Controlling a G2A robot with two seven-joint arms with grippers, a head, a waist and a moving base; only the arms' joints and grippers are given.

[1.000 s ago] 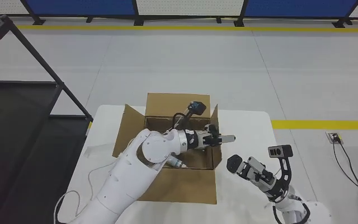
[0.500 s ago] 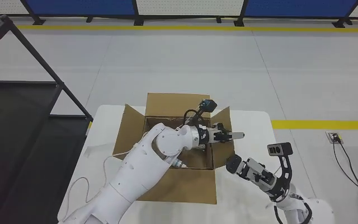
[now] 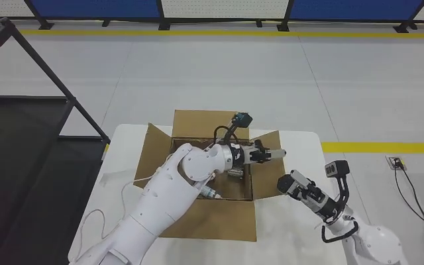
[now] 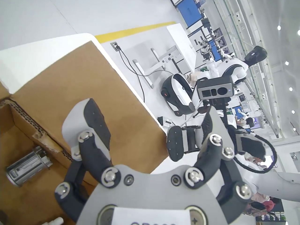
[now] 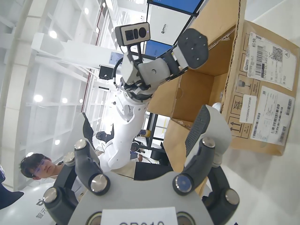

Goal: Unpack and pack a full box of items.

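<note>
Top view: an open cardboard box (image 3: pixel 225 222) sits on a white bench (image 3: pixel 122 152), its flaps spread outward. The left arm stretches across the box mouth, and the left end effector (image 3: pixel 275 154) hangs above the raised right flap (image 3: pixel 268 175). The right end effector (image 3: pixel 283 185) waits just beside that flap's outer edge, over the bench and outside the box. The two end effectors are near each other but apart.

Left wrist view: the left end effector (image 4: pixel 152 127) has its jaws spread wide and holds nothing. The flap (image 4: pixel 82 90) slopes away beyond its dark pads (image 4: pixel 96 120). One pad of the right end effector (image 4: pixel 175 145) shows past the flap's edge. A ribbed metal cylinder (image 4: pixel 27 168) lies on its side on the box floor, close to the wall below the flap.

Right wrist view: the right end effector (image 5: pixel 145 129) is also wide open and empty, one ridged pad (image 5: pixel 196 127) turned toward the box (image 5: pixel 192 90). White shipping labels (image 5: pixel 264 80) cover the box's outer wall. The left end effector (image 5: pixel 192 47) shows farther off, above the box's rim.
</note>
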